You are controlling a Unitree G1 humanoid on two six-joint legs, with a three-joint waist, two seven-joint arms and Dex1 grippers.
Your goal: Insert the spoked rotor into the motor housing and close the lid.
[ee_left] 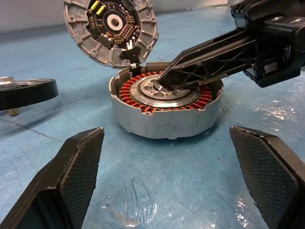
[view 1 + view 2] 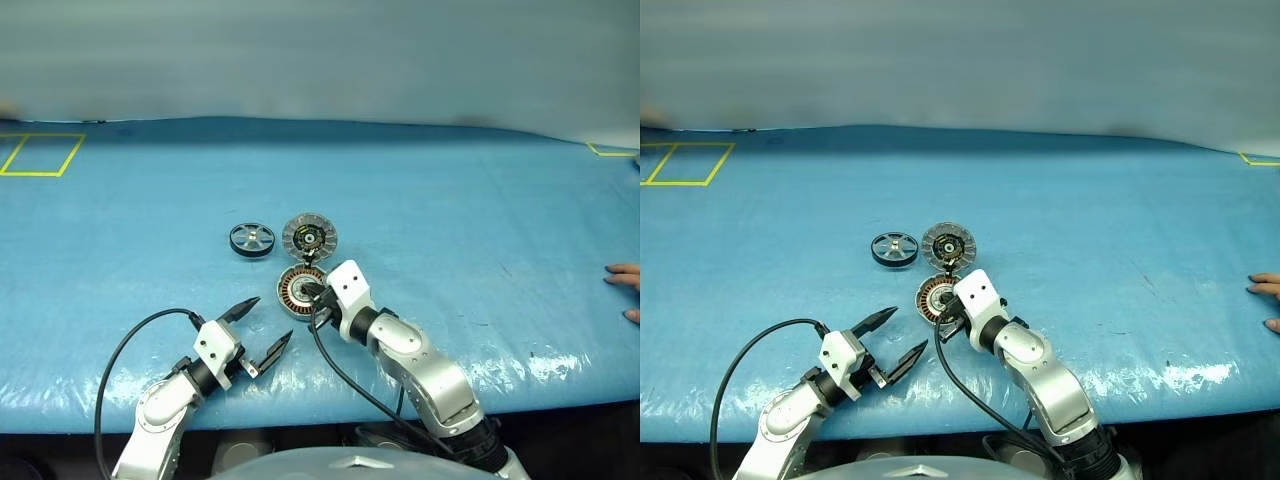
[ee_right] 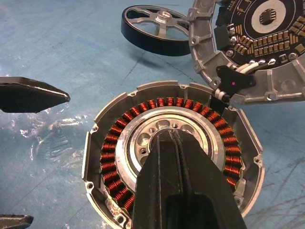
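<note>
blue mat (image 2: pixel 450 200) | spoked rotor (image 2: pixel 251 239) beside lid (image 2: pixel 309 236) | hand (image 2: pixel 624 290) at edge

A blue sheet (image 2: pixel 420 220) covers my whole work surface, smooth across the middle and wrinkled and shiny along its near edge. At the sheet's far left corner I see a rectangle marked in yellow tape (image 2: pixel 40 154), with a second tape line running beside it. At the sheet's far right corner there is another short piece of yellow tape (image 2: pixel 612 151). A person's fingertips (image 2: pixel 625 276) rest on the sheet at its right edge, roughly halfway between the far side and the near side. Beyond the sheet's far edge stands a plain pale grey wall (image 2: pixel 320 60). A dark strip runs below the sheet's near edge.
</note>
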